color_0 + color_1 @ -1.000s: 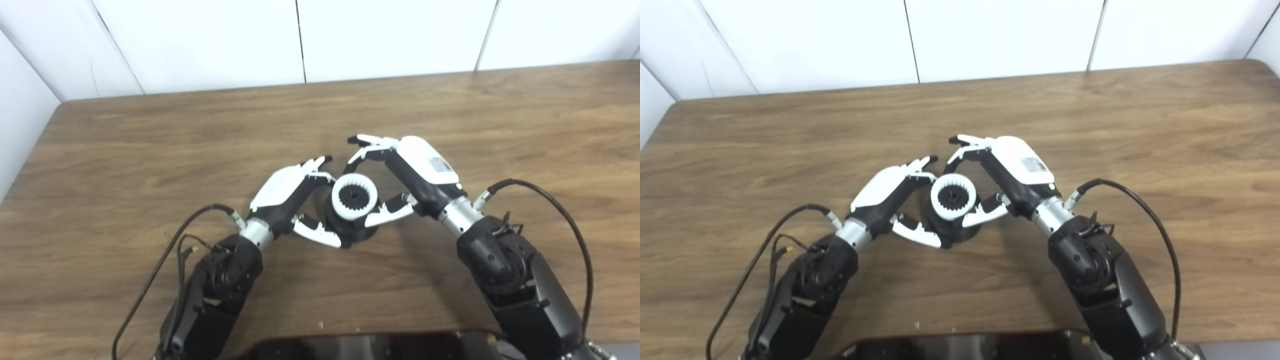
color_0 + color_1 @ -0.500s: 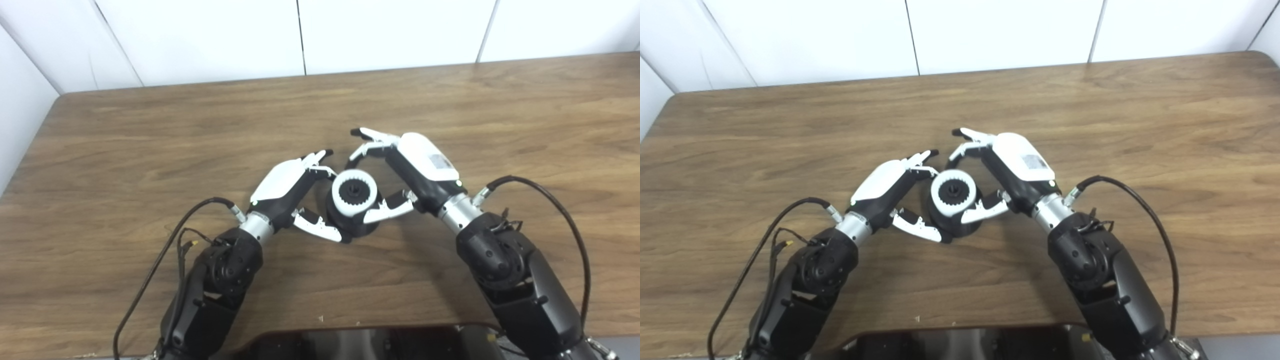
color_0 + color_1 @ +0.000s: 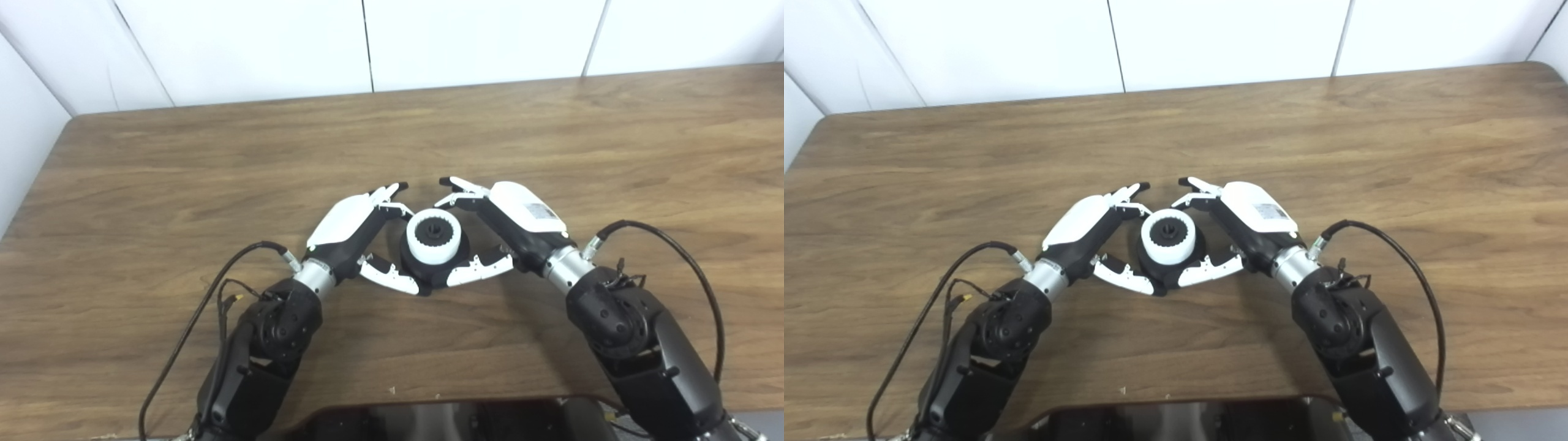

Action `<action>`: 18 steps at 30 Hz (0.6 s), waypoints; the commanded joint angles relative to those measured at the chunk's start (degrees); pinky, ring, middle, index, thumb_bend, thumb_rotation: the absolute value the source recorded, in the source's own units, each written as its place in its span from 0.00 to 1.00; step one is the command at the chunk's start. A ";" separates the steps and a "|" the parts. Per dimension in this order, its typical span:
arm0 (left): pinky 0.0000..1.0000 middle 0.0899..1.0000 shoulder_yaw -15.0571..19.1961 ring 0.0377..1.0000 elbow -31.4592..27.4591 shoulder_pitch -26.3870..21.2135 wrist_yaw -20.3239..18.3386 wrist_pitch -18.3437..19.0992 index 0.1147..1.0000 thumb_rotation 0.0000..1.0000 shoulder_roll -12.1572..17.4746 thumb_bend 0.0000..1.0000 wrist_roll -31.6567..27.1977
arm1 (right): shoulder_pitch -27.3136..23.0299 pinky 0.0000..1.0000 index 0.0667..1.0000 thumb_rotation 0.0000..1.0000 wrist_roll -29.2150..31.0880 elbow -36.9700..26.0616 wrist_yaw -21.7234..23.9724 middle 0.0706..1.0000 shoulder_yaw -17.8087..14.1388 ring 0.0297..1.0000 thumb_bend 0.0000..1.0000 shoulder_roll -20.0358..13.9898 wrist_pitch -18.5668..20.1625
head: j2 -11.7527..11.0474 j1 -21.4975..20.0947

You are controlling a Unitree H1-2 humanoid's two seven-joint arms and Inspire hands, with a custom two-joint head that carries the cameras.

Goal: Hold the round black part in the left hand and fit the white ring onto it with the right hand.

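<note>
White plastic shells cover both hands, which meet around the one assembly near the middle of the brown wooden surface (image 3: pixel 184 184). The left hand (image 3: pixel 358 236) cups the round black part (image 3: pixel 429 275) from its left side, fingers curled past the far rim and thumb lying along the near base, so it holds that part. The right hand (image 3: pixel 505 229) mirrors it from the right: its fingers arch toward the far side of the white ring (image 3: pixel 434 236) and its thumb lies low against the black part's near edge, spread fairly wide; whether the fingertips actually press the ring cannot be told. The white ring sits on top of the black part, level, with a dark hub showing in its centre. There is one black part, one white ring, two hands, and a black cable (image 3: pixel 674 245) looping from each forearm. The surface's far edge meets a white panelled wall (image 3: pixel 245 49), its left edge shows in the left eye view, and bare wood lies open on the left, right and far sides of the hands.
</note>
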 commanded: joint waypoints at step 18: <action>1.00 1.00 0.71 1.00 -1.92 -2.42 1.10 -1.23 0.56 0.37 0.33 0.99 -0.93 | -1.73 0.86 0.89 0.49 0.57 -0.17 3.89 0.98 -3.45 0.95 1.00 -3.32 2.83 | -0.27 -0.17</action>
